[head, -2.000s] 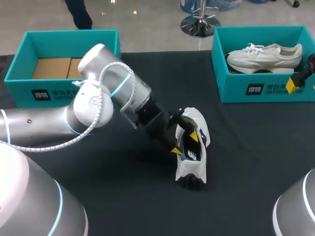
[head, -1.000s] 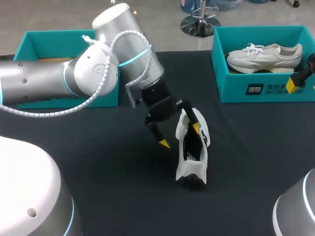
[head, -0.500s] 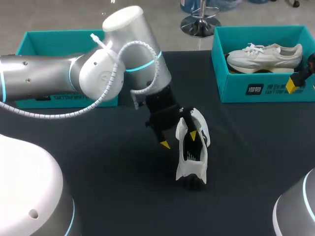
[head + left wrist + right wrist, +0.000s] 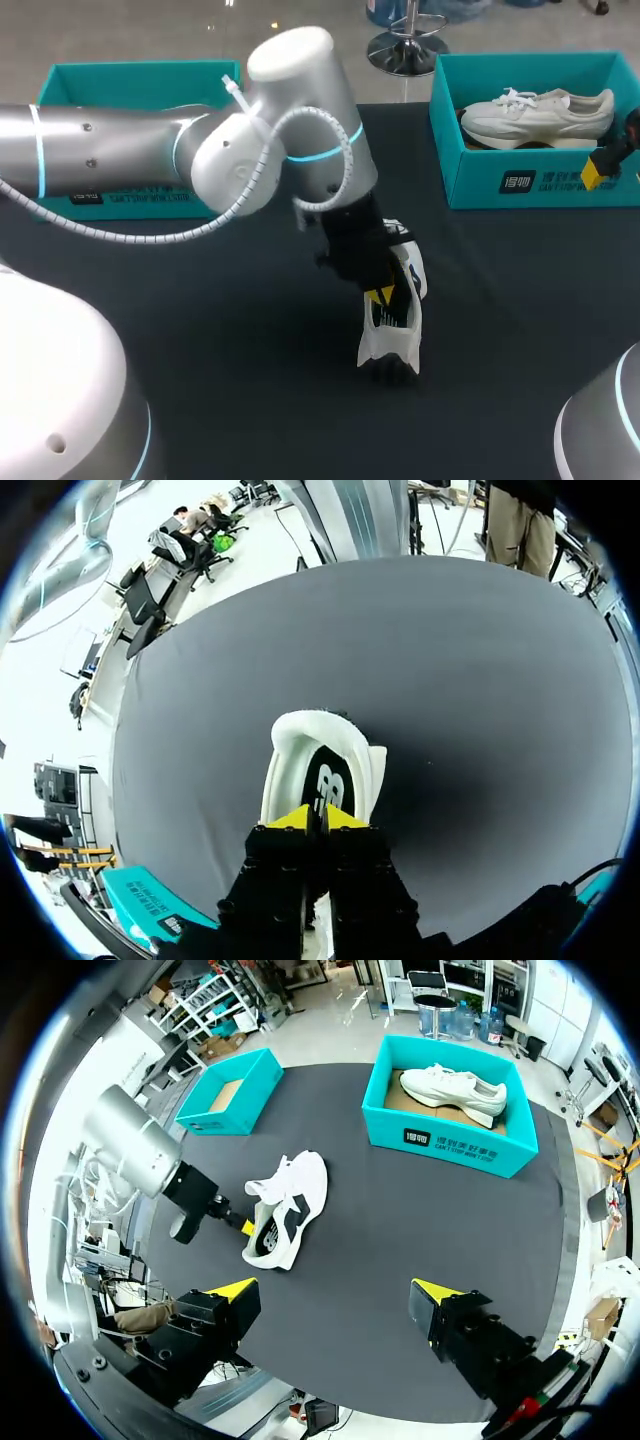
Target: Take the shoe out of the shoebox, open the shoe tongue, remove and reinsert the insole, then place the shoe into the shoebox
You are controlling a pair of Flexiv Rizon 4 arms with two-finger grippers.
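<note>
A white shoe [image 4: 398, 320] with a black insole [image 4: 328, 785] lies mid-table, clear of both boxes. My left gripper [image 4: 380, 293] reaches down into its opening. In the left wrist view the left gripper [image 4: 318, 818] has its yellow tips pressed together on the near edge of the insole. From the right wrist view the shoe [image 4: 290, 1200] and the left gripper [image 4: 245, 1228] show from farther off. My right gripper [image 4: 335, 1295] hangs wide open high above the table's right side, holding nothing. A teal shoebox [image 4: 530, 180] stands at the back right.
A second white shoe [image 4: 540, 112] lies in the back-right shoebox. Another teal box [image 4: 130, 70] stands at the back left, half hidden by my left arm [image 4: 230, 160]. My right gripper's yellow tip [image 4: 592, 172] shows beside the right box's front wall.
My left arm swung to the right over the shoe. Its fingers, spread wide with one tip outside the shoe, have closed together inside the opening. The right arm kept still.
</note>
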